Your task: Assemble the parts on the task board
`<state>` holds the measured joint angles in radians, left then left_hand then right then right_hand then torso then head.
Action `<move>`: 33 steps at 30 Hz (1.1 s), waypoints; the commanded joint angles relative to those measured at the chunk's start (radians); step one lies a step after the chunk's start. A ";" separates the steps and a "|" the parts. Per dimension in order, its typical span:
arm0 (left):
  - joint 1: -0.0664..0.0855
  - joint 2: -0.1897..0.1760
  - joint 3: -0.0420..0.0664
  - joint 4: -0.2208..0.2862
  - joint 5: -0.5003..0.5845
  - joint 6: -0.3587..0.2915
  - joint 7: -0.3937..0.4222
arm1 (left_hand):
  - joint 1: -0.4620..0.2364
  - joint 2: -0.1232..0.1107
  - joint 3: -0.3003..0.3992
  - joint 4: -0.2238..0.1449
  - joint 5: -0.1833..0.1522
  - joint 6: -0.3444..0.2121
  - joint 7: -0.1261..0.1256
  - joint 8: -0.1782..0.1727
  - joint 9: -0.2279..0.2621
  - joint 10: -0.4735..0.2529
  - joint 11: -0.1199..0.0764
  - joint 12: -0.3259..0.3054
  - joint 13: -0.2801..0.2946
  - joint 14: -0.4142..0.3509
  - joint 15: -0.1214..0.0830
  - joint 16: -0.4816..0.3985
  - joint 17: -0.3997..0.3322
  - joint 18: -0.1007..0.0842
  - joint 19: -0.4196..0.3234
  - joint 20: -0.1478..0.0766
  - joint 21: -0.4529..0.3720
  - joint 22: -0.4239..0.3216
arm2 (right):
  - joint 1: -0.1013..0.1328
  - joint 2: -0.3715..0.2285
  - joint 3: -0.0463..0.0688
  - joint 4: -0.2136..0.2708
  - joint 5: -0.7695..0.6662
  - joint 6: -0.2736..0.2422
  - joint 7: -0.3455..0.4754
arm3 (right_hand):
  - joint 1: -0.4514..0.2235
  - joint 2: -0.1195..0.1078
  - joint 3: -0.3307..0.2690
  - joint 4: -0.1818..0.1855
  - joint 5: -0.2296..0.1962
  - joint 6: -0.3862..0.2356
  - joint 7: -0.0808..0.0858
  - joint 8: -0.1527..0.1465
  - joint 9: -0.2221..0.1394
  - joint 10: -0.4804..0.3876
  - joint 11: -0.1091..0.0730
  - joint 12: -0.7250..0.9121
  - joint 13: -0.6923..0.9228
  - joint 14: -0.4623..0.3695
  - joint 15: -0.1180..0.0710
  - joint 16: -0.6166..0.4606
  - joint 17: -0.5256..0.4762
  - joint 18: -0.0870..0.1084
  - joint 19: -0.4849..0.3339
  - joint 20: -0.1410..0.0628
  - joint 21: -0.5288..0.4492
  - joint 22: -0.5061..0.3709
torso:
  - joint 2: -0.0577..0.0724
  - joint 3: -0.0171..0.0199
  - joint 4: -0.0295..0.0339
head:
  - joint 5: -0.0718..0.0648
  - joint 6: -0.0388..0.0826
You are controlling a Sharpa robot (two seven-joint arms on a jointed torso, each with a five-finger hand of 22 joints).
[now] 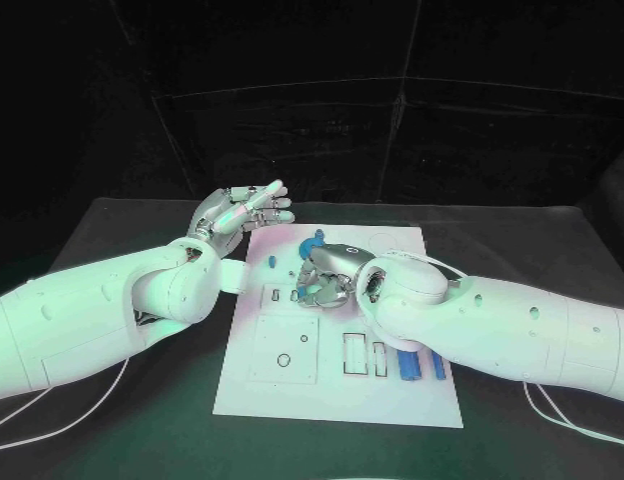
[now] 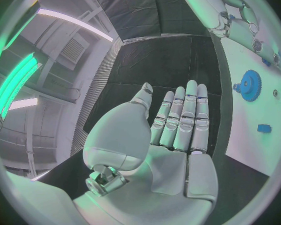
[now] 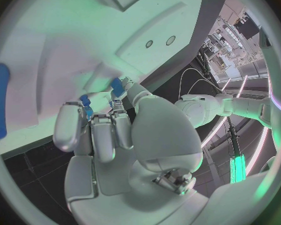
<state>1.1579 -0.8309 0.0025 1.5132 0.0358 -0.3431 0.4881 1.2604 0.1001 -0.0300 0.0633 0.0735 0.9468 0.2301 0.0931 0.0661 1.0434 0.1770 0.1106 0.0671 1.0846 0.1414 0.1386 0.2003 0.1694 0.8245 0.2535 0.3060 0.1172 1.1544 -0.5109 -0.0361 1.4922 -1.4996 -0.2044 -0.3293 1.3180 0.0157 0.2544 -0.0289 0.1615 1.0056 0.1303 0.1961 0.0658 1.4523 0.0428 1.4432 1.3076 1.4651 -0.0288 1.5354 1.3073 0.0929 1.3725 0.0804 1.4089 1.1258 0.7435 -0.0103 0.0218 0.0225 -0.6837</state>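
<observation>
Over the task board (image 1: pixel 334 395), right hand (image 1: pixel 330 280) pinching a small blue part (image 3: pixel 117 88) — left hand (image 1: pixel 240 215) flat, fingers together, holding nothing.

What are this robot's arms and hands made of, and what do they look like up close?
Both arms are thick, smooth white shells with rounded joints and small dark dots along them. The left arm and right arm each trail thin white cables onto the black table. The left hand and right hand are silver metal, with pale segmented fingers and a smooth white palm.
</observation>
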 commanded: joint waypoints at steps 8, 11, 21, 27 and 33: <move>0.002 0.000 0.000 -0.001 -0.003 0.008 0.005 | -0.001 0.008 0.002 -0.007 0.004 0.004 0.002 -0.004 0.000 0.007 0.000 -0.004 0.000 -0.002 -0.004 -0.004 0.001 0.015 -0.007 0.000 -0.003 -0.001 | -0.008 -0.010 -0.005 0.002 -0.020 0.032 -0.023 | -0.005 -0.003 0.008 0.000 0.005 0.007 -0.002 0.005 0.001 -0.005 0.001 -0.006 0.083 0.083 0.000 -0.003 0.156 -0.008 -0.001 -0.002 -0.007 -0.001 | 0.000 0.0002 -0.0011 | 0.001 -0.001; 0.002 0.000 0.000 -0.001 -0.003 0.008 0.005 | -0.001 0.008 0.002 -0.007 0.004 0.004 0.002 -0.004 0.000 0.007 0.000 -0.004 0.000 -0.002 -0.004 -0.004 0.001 0.015 -0.007 0.000 -0.003 -0.001 | -0.008 -0.011 -0.005 0.002 -0.020 0.032 -0.024 | -0.007 -0.006 0.008 0.000 0.005 0.007 -0.002 0.004 0.001 -0.006 0.001 -0.007 0.082 0.083 0.000 -0.004 0.156 -0.009 -0.001 -0.002 -0.007 -0.001 | 0.000 0.0001 -0.0009 | 0.000 -0.001; 0.002 0.000 0.000 -0.001 -0.003 0.008 0.005 | -0.001 0.009 0.002 -0.008 0.004 0.004 0.002 -0.004 0.000 0.008 0.000 -0.004 0.000 -0.002 -0.005 -0.005 0.002 0.015 -0.007 0.000 -0.003 -0.002 | -0.010 -0.013 -0.005 0.000 -0.020 0.031 -0.026 | -0.019 -0.022 0.013 0.000 0.002 -0.008 0.005 -0.010 -0.001 -0.018 0.006 -0.020 0.067 0.083 0.003 -0.005 0.153 -0.009 -0.001 0.000 -0.008 -0.002 | 0.000 -0.0002 0.0005 | -0.002 -0.003; 0.002 -0.001 0.000 -0.001 -0.003 0.007 0.005 | -0.001 0.009 0.002 -0.008 0.004 0.004 0.002 -0.004 0.000 0.008 0.000 -0.004 0.000 -0.002 -0.005 -0.005 0.002 0.015 -0.007 0.000 -0.003 -0.002 | -0.012 -0.014 -0.005 -0.003 -0.021 0.028 -0.024 | -0.021 -0.025 0.016 0.000 0.000 -0.012 0.007 -0.014 -0.002 -0.019 0.008 -0.021 0.066 0.083 0.005 -0.005 0.153 -0.009 -0.001 0.001 -0.008 -0.001 | 0.000 0.0000 -0.0002 | -0.002 -0.003; 0.002 -0.002 0.000 0.000 -0.003 0.007 0.004 | -0.001 0.009 0.002 -0.008 0.004 0.004 0.002 -0.004 0.000 0.008 0.000 -0.004 0.000 -0.002 -0.005 -0.005 0.002 0.015 -0.007 0.000 -0.003 -0.002 | -0.019 -0.015 -0.005 -0.007 -0.021 0.024 -0.019 | -0.021 -0.025 0.017 0.000 -0.002 -0.012 0.007 -0.014 -0.001 -0.019 0.008 -0.021 0.066 0.083 0.005 -0.005 0.153 -0.009 0.000 0.001 -0.008 0.000 | 0.000 0.0003 -0.0011 | -0.002 -0.003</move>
<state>1.1579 -0.8320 0.0024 1.5116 0.0358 -0.3431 0.4873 1.2604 0.1001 -0.0272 0.0605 0.0735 0.9468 0.2301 0.0931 0.0661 1.0434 0.1770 0.1106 0.0671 1.0846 0.1414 0.1386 0.2002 0.1695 0.8246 0.2535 0.3060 0.1166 1.1431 -0.5227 -0.0350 1.4938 -1.5164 -0.2078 -0.3304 1.2983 -0.0040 0.2646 -0.0303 0.1613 0.9965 0.1366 0.1877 0.0638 1.4397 0.0482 1.4249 1.3076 1.4651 -0.0288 1.5354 1.3078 0.0930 1.3725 0.0804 1.4052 1.1246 0.7433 -0.0101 0.0210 0.0203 -0.6867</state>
